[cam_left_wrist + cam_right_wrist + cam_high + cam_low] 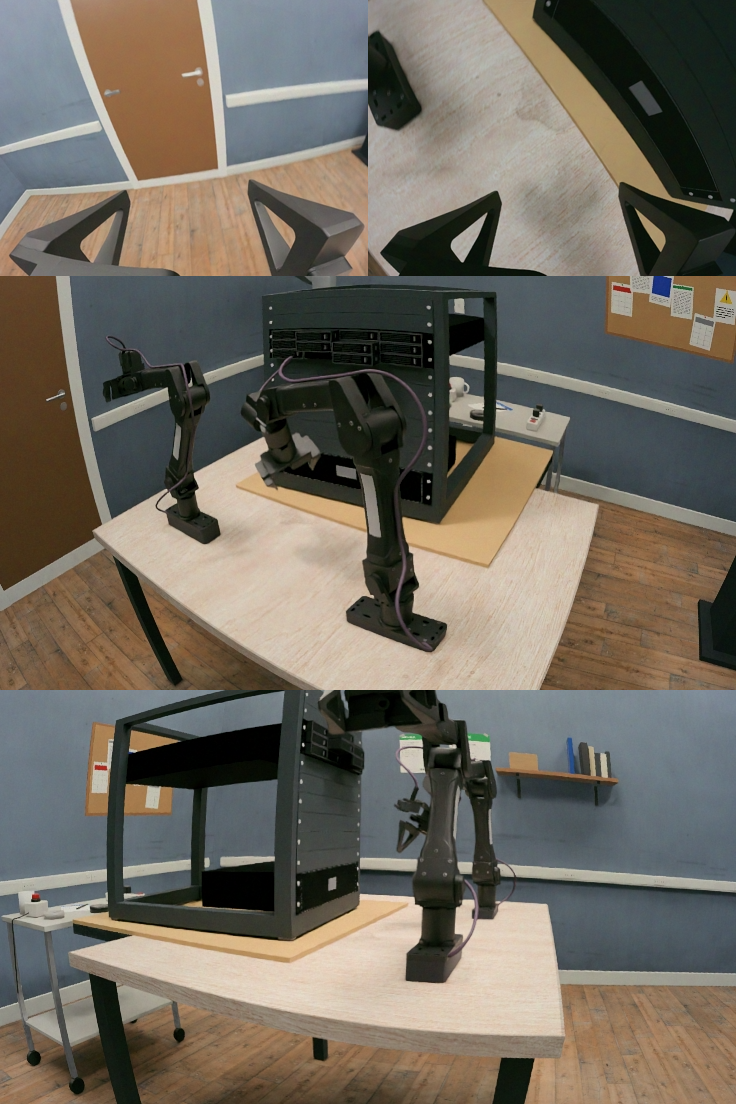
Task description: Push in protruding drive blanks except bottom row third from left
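The rack (437,430) (288,844) (653,160) stands upright on a tan mat. Near its top are three rows of blanks. In the top view, the middle-row third blank (351,347) and bottom-row third blank (351,358) stand out. The second-column top blank (312,336) and middle blank (312,346) seem forward; the bottom one is dark. For the fourth column (400,349) I cannot tell. My left gripper (106,391) (187,193) is open and empty, away from the rack, facing the door. My right gripper (294,476) (557,194) is open and empty, before the rack, below the blanks' level in the top view.
The tan mat (473,538) (257,950) (575,113) extends in front of the rack on the pale table (288,584) (360,993) (471,148). The left arm's base (193,523) (394,109) is left of the right arm's base (396,621) (432,962). A side table (548,422) stands behind.
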Controlling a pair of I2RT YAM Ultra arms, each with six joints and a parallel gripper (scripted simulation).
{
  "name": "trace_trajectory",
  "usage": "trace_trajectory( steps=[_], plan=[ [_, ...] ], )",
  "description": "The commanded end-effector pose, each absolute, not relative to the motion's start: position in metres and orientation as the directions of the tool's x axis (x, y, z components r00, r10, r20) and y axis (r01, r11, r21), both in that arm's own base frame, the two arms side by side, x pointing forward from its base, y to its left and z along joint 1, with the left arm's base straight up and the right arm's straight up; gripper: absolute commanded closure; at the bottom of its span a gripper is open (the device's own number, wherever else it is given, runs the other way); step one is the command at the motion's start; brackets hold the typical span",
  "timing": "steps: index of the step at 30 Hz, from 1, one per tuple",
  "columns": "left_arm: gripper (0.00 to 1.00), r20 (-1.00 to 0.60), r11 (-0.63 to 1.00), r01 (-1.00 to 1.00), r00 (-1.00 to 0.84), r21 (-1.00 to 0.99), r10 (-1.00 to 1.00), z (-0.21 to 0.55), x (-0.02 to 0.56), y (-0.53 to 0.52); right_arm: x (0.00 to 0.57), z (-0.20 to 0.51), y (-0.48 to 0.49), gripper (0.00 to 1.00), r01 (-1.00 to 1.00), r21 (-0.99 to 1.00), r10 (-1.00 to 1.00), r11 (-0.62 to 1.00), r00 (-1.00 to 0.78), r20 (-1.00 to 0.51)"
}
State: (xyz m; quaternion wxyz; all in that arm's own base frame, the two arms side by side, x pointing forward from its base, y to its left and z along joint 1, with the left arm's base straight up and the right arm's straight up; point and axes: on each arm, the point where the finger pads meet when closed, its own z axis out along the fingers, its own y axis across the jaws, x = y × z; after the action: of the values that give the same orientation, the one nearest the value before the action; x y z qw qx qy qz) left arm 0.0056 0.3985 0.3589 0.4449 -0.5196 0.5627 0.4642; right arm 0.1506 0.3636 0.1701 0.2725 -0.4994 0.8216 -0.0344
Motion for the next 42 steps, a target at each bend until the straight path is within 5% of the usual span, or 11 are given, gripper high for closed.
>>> trace_trajectory(
  steps=[1,12,14,42],
  plan=[
    [0.00,-1.000,0.008,-1.000,-0.001,0.001,-0.001,0.416,0.002,0.398,0.165,0.220,0.393,0.00,-0.706,-0.273,-0.671,0.653,-0.373,-0.641],
    [0.00,-1.000,0.007,-1.000,0.000,0.000,0.000,0.416,0.002,0.398,0.177,0.260,0.407,0.00,-0.565,-0.117,-0.410,0.817,-0.425,-0.807],
    [0.00,-1.000,0.007,-1.000,0.000,0.000,0.000,0.416,0.002,0.398,0.166,0.212,0.388,0.00,-0.656,-0.237,-0.617,0.717,-0.439,-0.653],
    [0.00,-1.000,0.007,-1.000,0.000,0.000,0.000,0.416,0.002,0.398,0.167,0.225,0.391,0.00,-0.635,-0.204,-0.567,0.745,-0.441,-0.696]
  ],
)
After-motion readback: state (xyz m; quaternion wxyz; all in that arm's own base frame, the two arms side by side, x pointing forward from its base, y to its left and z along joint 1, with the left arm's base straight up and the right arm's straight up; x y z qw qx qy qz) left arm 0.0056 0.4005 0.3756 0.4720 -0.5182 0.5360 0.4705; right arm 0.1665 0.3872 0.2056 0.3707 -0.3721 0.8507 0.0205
